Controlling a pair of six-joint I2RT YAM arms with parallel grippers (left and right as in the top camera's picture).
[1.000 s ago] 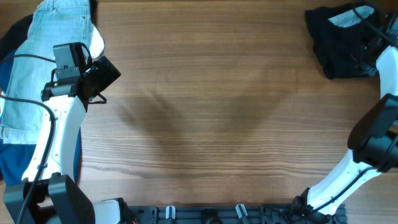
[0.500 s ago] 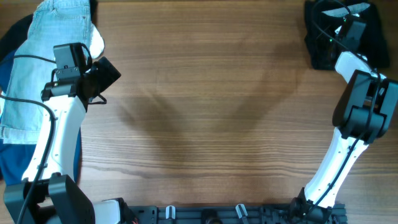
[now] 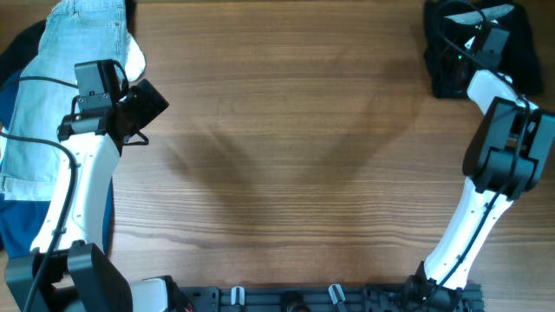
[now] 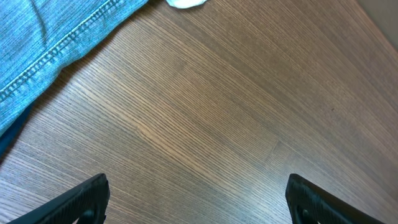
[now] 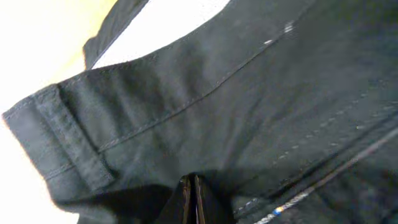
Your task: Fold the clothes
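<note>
The black shorts [image 3: 447, 69] lie bunched at the table's far right corner, with the pale waistband lining [image 3: 487, 12] showing at the top. My right gripper [image 3: 475, 33] is over them with its fingers pressed together. In the right wrist view the shut fingertips [image 5: 191, 186] rest against the black fabric [image 5: 205, 106]; I see no fabric between them. My left gripper [image 3: 149, 102] hovers open and empty at the left, its two fingertips wide apart over bare wood [image 4: 199, 199].
Faded light-blue denim shorts [image 3: 61, 69] lie at the far left, with their hem in the left wrist view [image 4: 50, 37]. A bright blue garment [image 3: 17, 225] lies under them, and a white fabric scrap [image 3: 136, 56] is at their edge. The table is wood [image 3: 286, 156].
My right arm swung in from the right edge to above the black shorts, and the shorts now lie more bunched toward the far corner. The left arm has not moved.
</note>
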